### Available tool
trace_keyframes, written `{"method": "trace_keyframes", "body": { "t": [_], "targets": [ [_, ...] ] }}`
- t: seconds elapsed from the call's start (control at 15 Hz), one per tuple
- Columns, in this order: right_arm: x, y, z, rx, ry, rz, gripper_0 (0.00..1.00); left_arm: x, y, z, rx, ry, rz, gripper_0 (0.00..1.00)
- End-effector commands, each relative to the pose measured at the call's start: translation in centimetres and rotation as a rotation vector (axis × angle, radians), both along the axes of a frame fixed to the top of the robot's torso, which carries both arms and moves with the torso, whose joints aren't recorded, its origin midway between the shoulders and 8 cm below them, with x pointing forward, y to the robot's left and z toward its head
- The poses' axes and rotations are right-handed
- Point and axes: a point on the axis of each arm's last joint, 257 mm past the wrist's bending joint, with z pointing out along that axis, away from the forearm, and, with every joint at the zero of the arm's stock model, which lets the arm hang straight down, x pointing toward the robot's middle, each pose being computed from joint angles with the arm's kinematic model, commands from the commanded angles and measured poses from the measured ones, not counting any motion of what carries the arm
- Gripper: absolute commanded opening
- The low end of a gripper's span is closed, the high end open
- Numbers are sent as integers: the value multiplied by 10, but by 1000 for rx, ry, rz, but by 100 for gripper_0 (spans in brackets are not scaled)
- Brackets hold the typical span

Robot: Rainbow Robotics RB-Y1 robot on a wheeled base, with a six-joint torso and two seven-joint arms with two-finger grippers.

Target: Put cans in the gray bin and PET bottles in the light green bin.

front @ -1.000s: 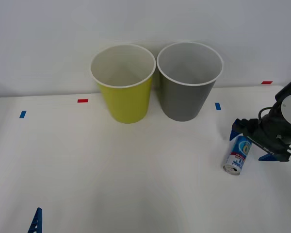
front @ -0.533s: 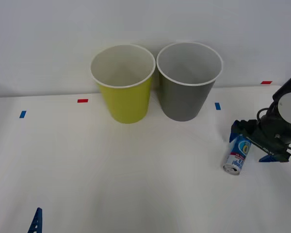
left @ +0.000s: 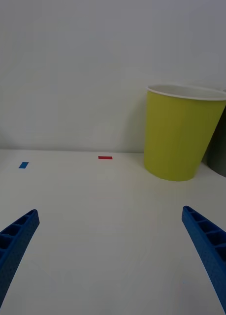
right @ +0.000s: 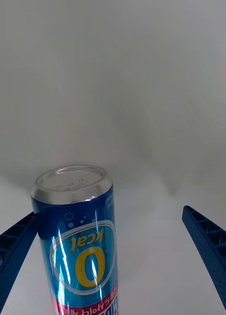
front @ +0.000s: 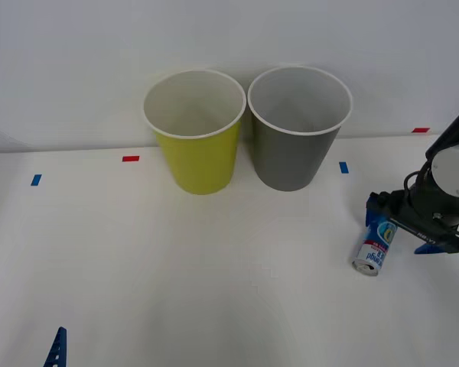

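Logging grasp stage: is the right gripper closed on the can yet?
Not yet. The right gripper is open, its fingers spread either side of the can, a clear gap beside one finger.

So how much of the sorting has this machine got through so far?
Nothing looks sorted yet: the gray bin and the light green bin both appear empty. In hand: the right end effector sits open around the blue can, which lies on the table; one finger is against it, the other apart. Left: grip, lift, drop it in the gray bin. The left end effector waits open.
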Motion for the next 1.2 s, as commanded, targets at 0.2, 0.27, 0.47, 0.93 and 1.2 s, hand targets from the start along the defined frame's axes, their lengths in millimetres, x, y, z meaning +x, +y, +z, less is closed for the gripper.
{"method": "trace_keyframes", "body": {
  "t": [0.2, 0.27, 0.47, 0.93, 1.2],
  "targets": [
    [2, 12, -7, -3, -2, 32, 100, 0, 0, 0, 0, 0, 0, 100],
    [2, 14, -7, 1, -2, 36, 100, 0, 0, 0, 0, 0, 0, 100],
    [1, 18, -8, 6, 1, 49, 100, 0, 0, 0, 0, 0, 0, 100],
    [0, 16, -11, -5, 6, 49, 89, 0, 0, 0, 0, 0, 0, 100],
    [1, 8, -14, -52, 0, 46, 10, 0, 0, 0, 0, 0, 0, 100]
  ]
}}
